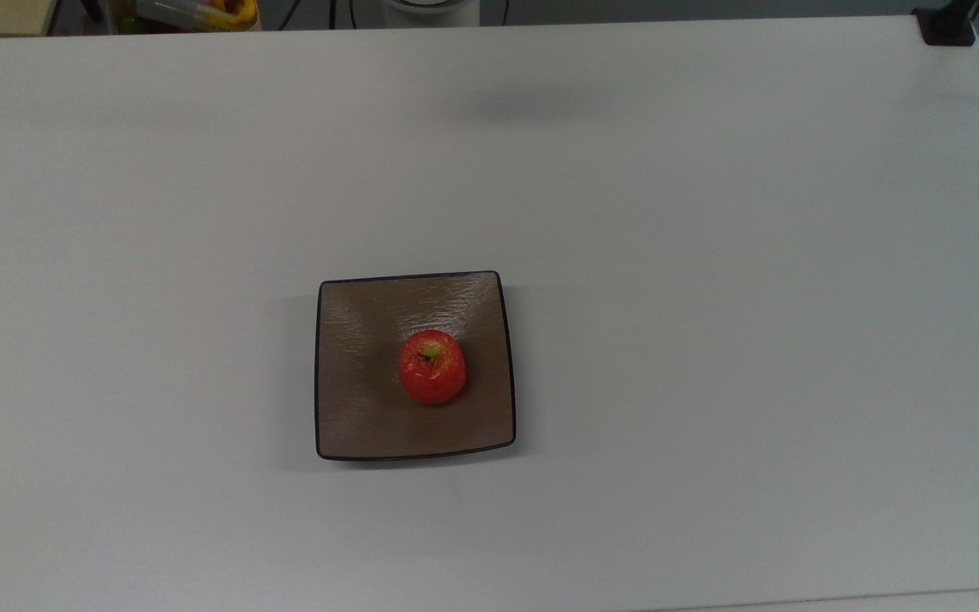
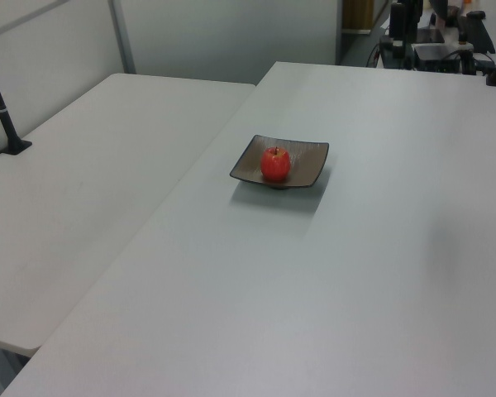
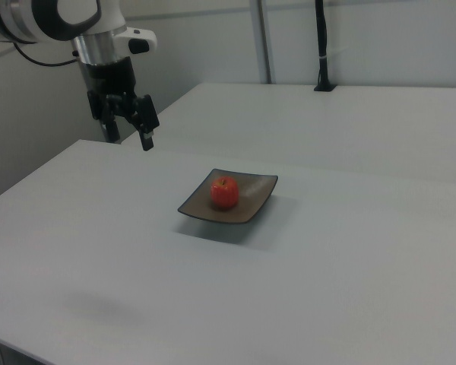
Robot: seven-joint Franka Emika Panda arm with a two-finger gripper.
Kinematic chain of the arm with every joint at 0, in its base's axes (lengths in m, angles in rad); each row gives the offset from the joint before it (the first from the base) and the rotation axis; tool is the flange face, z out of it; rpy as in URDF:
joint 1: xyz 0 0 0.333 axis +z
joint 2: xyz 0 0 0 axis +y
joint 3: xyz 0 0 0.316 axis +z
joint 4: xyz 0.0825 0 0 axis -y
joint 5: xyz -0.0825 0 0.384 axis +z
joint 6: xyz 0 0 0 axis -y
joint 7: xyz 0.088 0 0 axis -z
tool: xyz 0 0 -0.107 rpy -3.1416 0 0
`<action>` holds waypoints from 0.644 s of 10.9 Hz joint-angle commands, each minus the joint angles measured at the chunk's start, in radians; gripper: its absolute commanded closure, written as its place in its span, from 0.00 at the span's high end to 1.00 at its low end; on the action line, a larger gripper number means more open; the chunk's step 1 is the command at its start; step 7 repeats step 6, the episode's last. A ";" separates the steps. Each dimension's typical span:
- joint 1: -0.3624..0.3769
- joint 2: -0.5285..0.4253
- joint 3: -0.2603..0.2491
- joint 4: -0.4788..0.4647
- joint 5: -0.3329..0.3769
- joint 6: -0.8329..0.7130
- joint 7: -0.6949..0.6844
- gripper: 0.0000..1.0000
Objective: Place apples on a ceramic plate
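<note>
a single red apple is seen resting upright, stem up, near the middle of the square brown ceramic plate, slightly toward the top view's right. the plate is set on the white table, roughly central in the top view. in the right view the gripper is held in the air above the table's far edge, well apart from the plate and toward the right view's left. its fingers appear to be spread apart, though the angle makes this hard to judge, and nothing is held between them. a black post is seen at the back of a second table.
</note>
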 commanded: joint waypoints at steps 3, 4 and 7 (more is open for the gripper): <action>0.028 0.006 -0.041 -0.063 0.042 0.196 -0.112 1.00; 0.028 0.006 -0.041 -0.073 0.042 0.197 -0.109 1.00; 0.027 0.008 -0.041 -0.071 0.042 0.200 -0.109 1.00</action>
